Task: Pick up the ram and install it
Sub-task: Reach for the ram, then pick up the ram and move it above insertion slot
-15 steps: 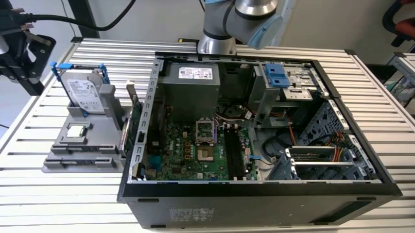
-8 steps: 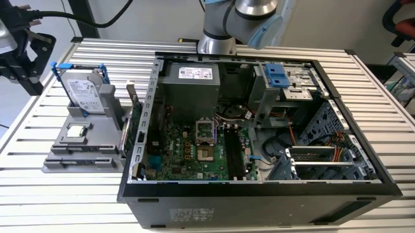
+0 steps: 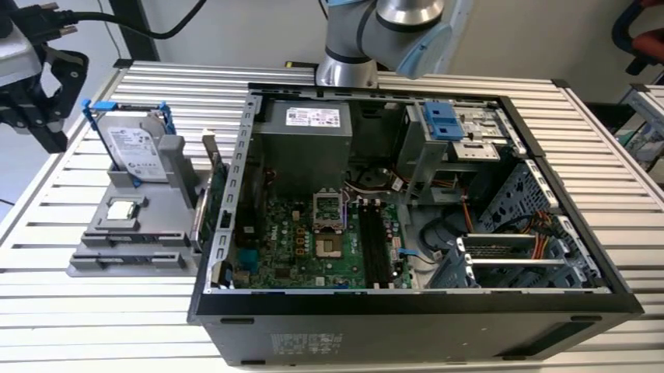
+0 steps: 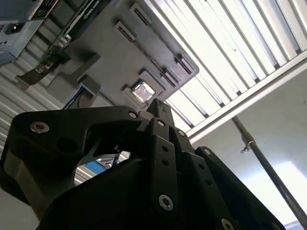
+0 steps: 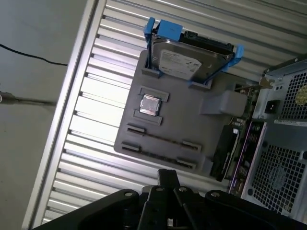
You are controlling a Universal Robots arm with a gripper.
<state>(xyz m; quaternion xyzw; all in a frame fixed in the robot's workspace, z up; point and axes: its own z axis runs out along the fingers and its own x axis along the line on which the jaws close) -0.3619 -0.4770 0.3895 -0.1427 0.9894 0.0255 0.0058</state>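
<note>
The ram (image 5: 160, 156) shows as a thin dark strip standing on edge between the clips of a grey holder (image 5: 187, 124). The holder (image 3: 155, 233) lies on the slatted table at the exterior view's left of the open computer case (image 3: 415, 233). My gripper (image 3: 50, 140) hangs high beyond the holder's outer side, apart from it. Its black fingers (image 5: 169, 176) look shut with nothing between them, and in the second wrist view the gripper (image 4: 157, 106) points toward the holder (image 4: 110, 52). The motherboard's long memory slots (image 3: 375, 241) lie inside the case.
On the same holder a silver hard drive with blue rails (image 3: 135, 148) stands upright and a small square processor chip (image 3: 124, 208) lies flat. A card (image 3: 214, 194) stands between holder and case. The table's edge (image 5: 72, 96) runs close beside the holder.
</note>
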